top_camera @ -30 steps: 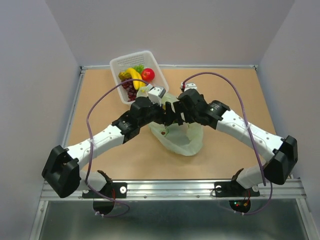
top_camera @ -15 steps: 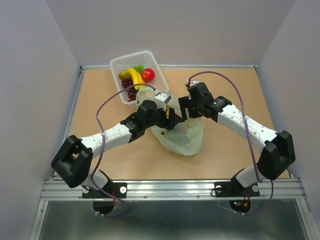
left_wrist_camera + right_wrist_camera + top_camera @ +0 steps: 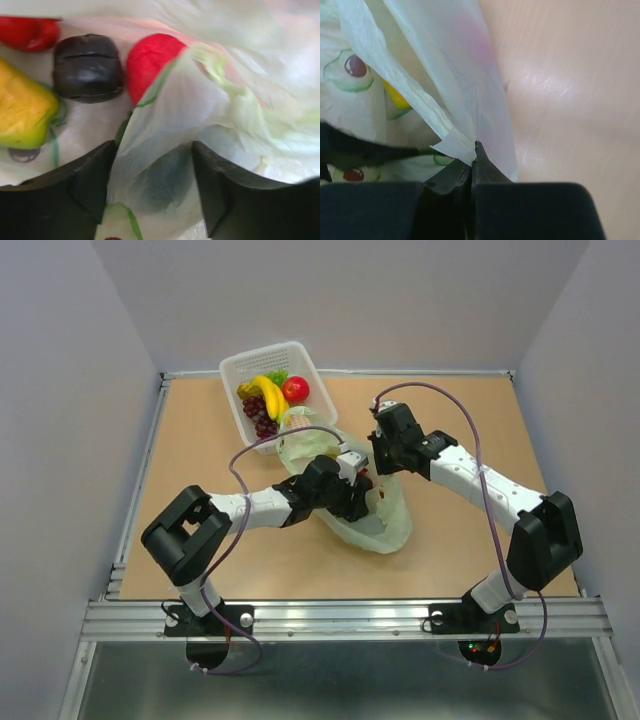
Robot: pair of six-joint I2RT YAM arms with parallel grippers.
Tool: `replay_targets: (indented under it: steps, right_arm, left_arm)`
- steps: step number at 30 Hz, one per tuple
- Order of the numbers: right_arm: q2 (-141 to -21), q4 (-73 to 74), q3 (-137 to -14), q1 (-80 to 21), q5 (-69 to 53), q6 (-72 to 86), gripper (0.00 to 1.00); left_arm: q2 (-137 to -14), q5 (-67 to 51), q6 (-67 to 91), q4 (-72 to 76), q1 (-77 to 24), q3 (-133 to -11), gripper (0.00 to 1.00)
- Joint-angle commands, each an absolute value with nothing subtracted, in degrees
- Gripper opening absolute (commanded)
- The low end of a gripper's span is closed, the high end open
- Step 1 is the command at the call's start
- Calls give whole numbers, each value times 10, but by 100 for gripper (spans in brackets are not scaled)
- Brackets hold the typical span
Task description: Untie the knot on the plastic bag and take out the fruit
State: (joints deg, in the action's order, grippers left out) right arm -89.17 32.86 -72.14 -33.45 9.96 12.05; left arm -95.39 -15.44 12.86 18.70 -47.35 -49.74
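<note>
The right hand, clamped tight on the rim of the plastic bag, lifts its mouth off the table, apparently so the left hand, fingers apart, can reach the fruit inside.

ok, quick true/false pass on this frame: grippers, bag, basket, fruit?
1. The right gripper is shut on an edge of the bag. True.
2. The left gripper is clamped on the dark fruit. False: its jaws stand open with a fold of bag between them, and the dark fruit lies beyond the fingertips.
3. The banana is in the white basket. True.
4. The bag sits inside the basket. False: it lies on the table beside the basket.
5. A red fruit shows inside the bag. True.
</note>
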Motion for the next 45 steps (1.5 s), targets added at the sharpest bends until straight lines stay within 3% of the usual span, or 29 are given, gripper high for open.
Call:
replay_targets:
  steps: [1, 3, 5, 17, 25, 31, 33, 34, 35, 37, 38, 39, 40, 42, 45]
  right_arm:
    - [-875, 275, -713, -308, 134, 143, 1]
    - [-873, 262, -711, -295, 140, 157, 1]
    - [-874, 253, -711, -287, 145, 175, 1]
    - [-916, 198, -707, -277, 149, 232, 1]
    - [-905, 178, -689, -263, 176, 257, 1]
    - [-918, 172, -704, -242, 168, 284, 1]
    - [-927, 171, -714, -237, 161, 287, 1]
    - [-931, 170, -718, -237, 156, 285, 2]
    - [-933, 170, -722, -237, 150, 282, 4]
    - [-927, 171, -726, -237, 126, 270, 16]
    - [-922, 171, -726, -237, 114, 262, 23]
    - [-911, 171, -719, -237, 98, 253, 39]
    - [-901, 173, -714, -237, 89, 251, 48]
    - [-869, 178, -701, -240, 72, 250, 71]
    - [-822, 211, -676, -263, 85, 249, 85]
  left_arm:
    - [-937, -189, 130, 201, -496, -496, 48]
    - [-919, -193, 130, 190, -511, -485, 22]
    - [-897, -190, 130, 174, -522, -463, 16]
    - [-708, -56, 95, 101, -576, -445, 13]
    - [-781, -83, 95, 104, -679, -415, 15]
    - [-823, 33, 83, 71, -765, -418, 17]
    - [-826, 67, 83, 62, -785, -430, 22]
    - [-822, 82, 86, 62, -790, -433, 33]
    - [-816, 95, 90, 62, -793, -438, 37]
    - [-785, 126, 102, 65, -794, -445, 45]
    - [-773, 135, 105, 69, -793, -446, 49]
    - [-749, 156, 110, 69, -793, -452, 69]
    - [-737, 165, 113, 69, -793, -454, 76]
    - [-715, 179, 123, 65, -791, -465, 87]
    - [-671, 181, 140, 57, -776, -476, 96]
